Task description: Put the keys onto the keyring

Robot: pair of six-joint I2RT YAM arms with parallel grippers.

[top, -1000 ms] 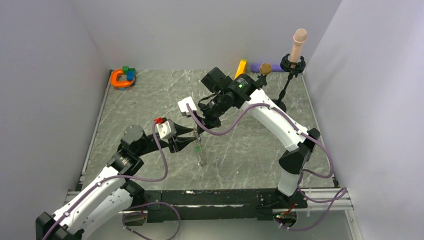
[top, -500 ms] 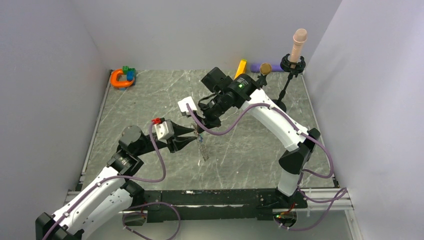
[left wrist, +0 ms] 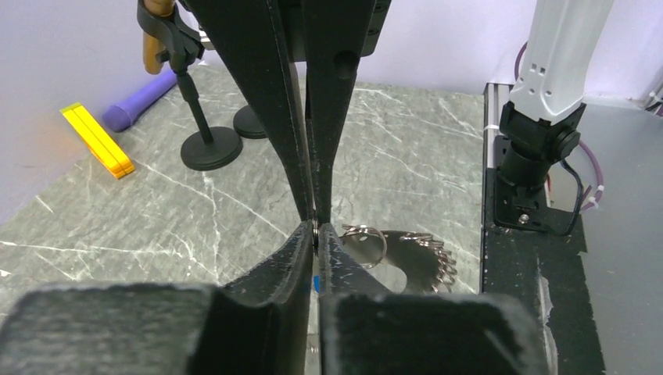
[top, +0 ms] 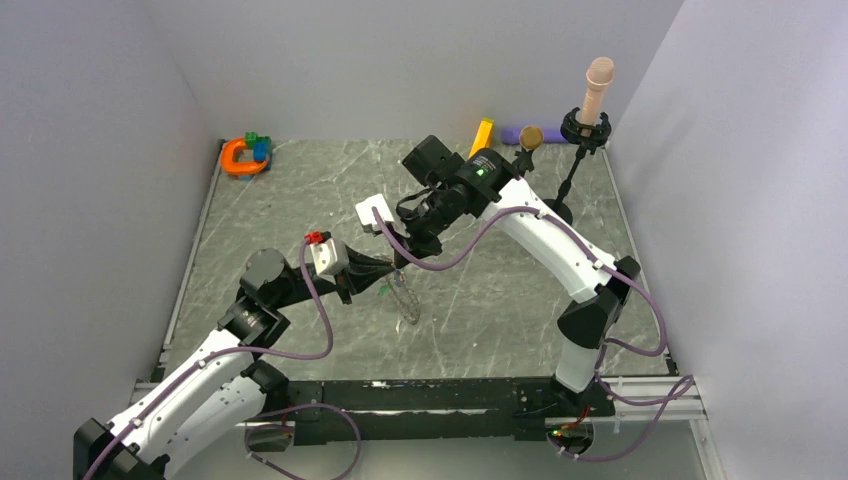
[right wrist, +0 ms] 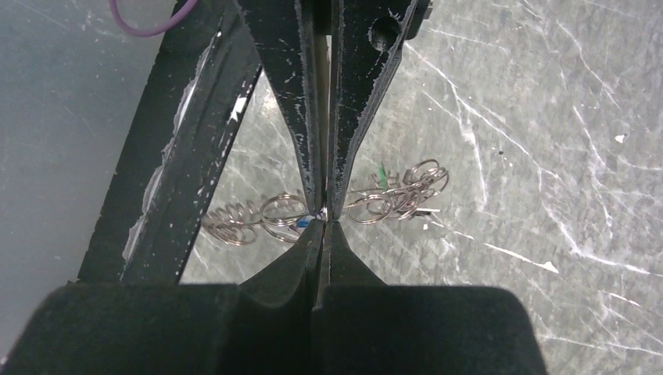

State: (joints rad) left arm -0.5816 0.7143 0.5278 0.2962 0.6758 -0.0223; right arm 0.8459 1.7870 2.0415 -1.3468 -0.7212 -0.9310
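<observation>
The keyring, a flat silvery toothed ring carrying small wire rings, hangs above the table mid-scene. From the left wrist it shows beyond my fingers; from the right wrist it is edge-on. My right gripper is shut on a thin wire ring of it. My left gripper meets it tip to tip. Its jaws are pressed together on a sliver of ring, with a blue-headed key just below the tips. A green key dangles beside them.
An orange horseshoe toy sits at the far left corner. A yellow bar and a purple stick lie at the back. A black stand rises at the back right. White walls enclose the table.
My left gripper's jaws have gone from clearly apart to pressed together at the right gripper's tips. The hanging keyring has swung slightly and now tilts. The right arm has held still.
</observation>
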